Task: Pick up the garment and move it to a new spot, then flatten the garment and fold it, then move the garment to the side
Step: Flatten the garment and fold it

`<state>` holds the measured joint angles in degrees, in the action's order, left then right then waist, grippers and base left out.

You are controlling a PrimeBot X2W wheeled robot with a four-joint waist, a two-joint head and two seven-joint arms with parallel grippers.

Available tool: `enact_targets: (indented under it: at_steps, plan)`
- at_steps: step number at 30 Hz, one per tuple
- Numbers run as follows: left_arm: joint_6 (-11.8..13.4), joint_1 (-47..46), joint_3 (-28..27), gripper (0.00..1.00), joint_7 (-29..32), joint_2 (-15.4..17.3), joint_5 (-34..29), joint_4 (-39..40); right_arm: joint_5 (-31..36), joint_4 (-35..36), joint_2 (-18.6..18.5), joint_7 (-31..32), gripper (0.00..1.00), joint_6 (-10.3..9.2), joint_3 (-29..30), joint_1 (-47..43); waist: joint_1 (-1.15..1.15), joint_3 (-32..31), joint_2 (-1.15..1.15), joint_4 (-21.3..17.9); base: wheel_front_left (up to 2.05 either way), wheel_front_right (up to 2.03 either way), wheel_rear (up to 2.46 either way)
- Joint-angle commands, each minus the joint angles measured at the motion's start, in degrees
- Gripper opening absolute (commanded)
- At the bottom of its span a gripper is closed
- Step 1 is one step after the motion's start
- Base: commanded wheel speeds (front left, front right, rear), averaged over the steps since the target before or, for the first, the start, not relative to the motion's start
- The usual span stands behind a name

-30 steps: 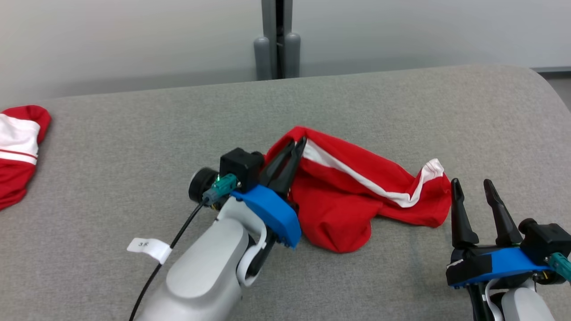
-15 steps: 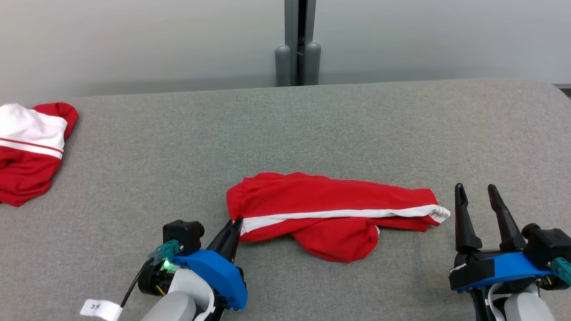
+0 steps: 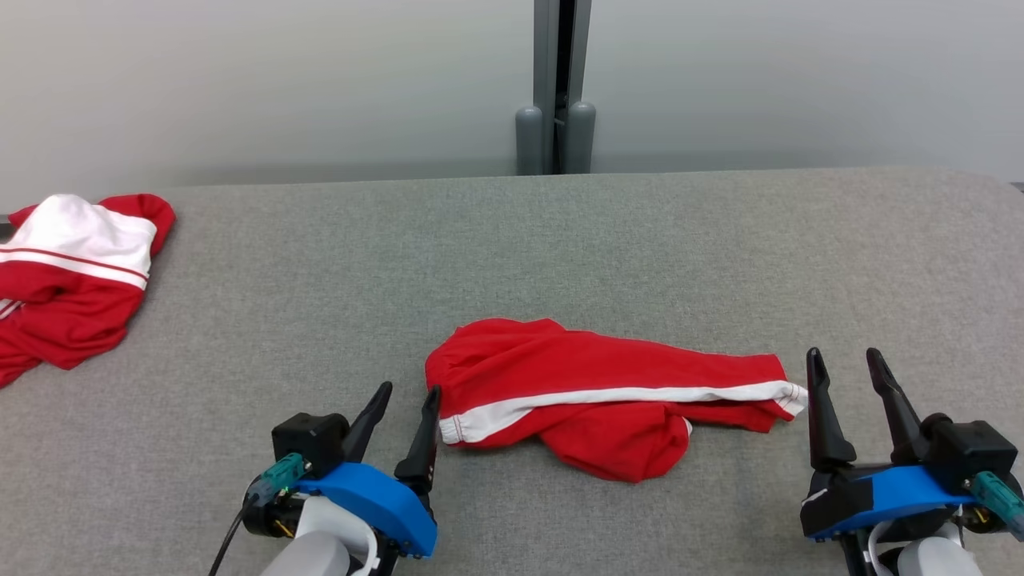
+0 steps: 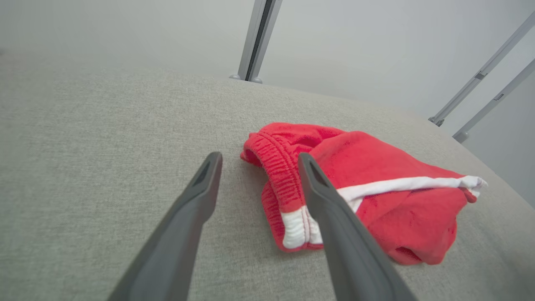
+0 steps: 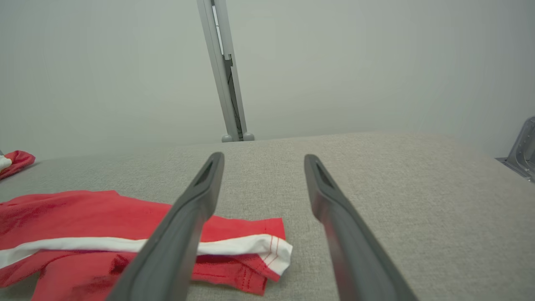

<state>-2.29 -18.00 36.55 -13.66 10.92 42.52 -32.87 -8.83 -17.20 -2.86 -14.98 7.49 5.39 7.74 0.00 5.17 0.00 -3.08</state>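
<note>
The garment [image 3: 608, 392], red shorts with a white side stripe, lies bunched and stretched left to right on the grey cloth table [image 3: 320, 264]. My left gripper [image 3: 411, 389] stands open just left of its waistband end, nothing between the fingers. In the left wrist view the elastic waistband of the garment [image 4: 276, 167] shows between the fingers of the left gripper [image 4: 259, 155], beyond the tips. My right gripper [image 3: 842, 352] is open just right of the garment's hem. In the right wrist view the garment [image 5: 83, 209] lies behind and left of the right gripper [image 5: 263, 155].
A second red and white garment [image 3: 72, 272] lies heaped at the table's far left edge, also in the right wrist view [image 5: 14, 161]. A grey post [image 3: 556, 88] stands behind the table against the pale wall. Bare table stretches behind the garment and to its right.
My left gripper drew the garment's waistband toward the near edge, laid it down and opened, letting go. The head camera has shifted. The right gripper stayed open in place.
</note>
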Motion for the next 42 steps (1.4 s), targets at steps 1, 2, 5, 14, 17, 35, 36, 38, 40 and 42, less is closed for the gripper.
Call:
enact_targets:
  at_steps: [1, 2, 5, 14, 17, 35, 36, 38, 40, 42]
  plan:
    - [-0.21, -0.09, -0.82, 1.0, -0.8, 0.56, -0.73, 0.46, 0.54, -0.1, -0.06, -0.3, 1.0, 0.0, -0.19, -0.96, 0.0, -0.51, 0.0, 0.25, 0.0, 0.0, 0.0]
    - [-0.18, 0.38, -1.33, 1.0, -1.13, 0.7, -0.96, 0.84, 0.98, -0.08, -0.06, -0.29, 1.0, 0.0, -0.3, -1.14, 0.0, -0.86, 0.0, 0.43, 0.0, 0.0, 0.0]
    - [0.36, 1.9, -3.22, 1.0, -1.54, 1.02, -2.41, 2.65, 1.72, -0.26, -0.06, -0.29, 1.0, 0.0, -0.49, -1.48, 0.0, -1.85, 0.0, 1.01, 0.0, 0.0, 0.0]
    - [1.92, 10.8, -14.37, 1.0, -1.59, -1.43, -9.54, 11.88, 1.84, -0.03, -0.06, -0.3, 1.0, 0.0, -1.32, -3.46, 0.0, -3.38, 0.0, 2.08, 0.0, 0.0, 0.0]
    - [1.82, 13.4, -17.31, 1.0, -1.59, -2.4, -12.1, 12.58, 2.24, -0.38, -0.06, -0.29, 1.0, 0.0, -1.93, -4.22, 0.0, -3.66, 0.0, 2.16, 0.0, 0.0, 0.0]
    - [-1.55, 16.55, -25.57, 1.0, -1.61, -7.0, -20.68, 12.84, 3.46, -2.2, -0.06, -0.3, 1.0, 0.0, -3.25, -3.83, 0.0, -3.36, 0.0, 2.08, 0.0, 0.0, 0.0]
    - [-1.73, 16.51, -25.73, 1.0, -1.61, -7.11, -20.89, 12.76, 3.4, -2.26, -0.06, -0.3, 1.0, 0.0, -3.28, -3.75, 0.0, -3.34, 0.0, 2.05, 0.0, 0.0, 0.0]
    - [-1.9, 16.4, -25.94, 1.0, -1.61, -7.31, -21.17, 12.57, 3.24, -2.35, -0.06, -0.3, 1.0, 0.0, -3.39, -3.67, 0.0, -3.29, 0.0, 2.0, 0.0, 0.0, 0.0]
    - [-2.2, 16.24, -26.14, 1.0, -1.61, -7.45, -21.57, 12.42, 3.22, -2.41, -0.06, -0.3, 1.0, 0.0, -3.48, -3.61, 0.0, -3.24, 0.0, 1.95, 0.0, 0.0, 0.0]
    - [-2.32, 16.12, -26.24, 1.0, -1.61, -7.59, -21.77, 12.24, 3.14, -2.45, -0.06, -0.3, 1.0, 0.0, -3.5, -3.59, 0.0, -3.17, 0.0, 1.9, 0.0, 0.0, 0.0]
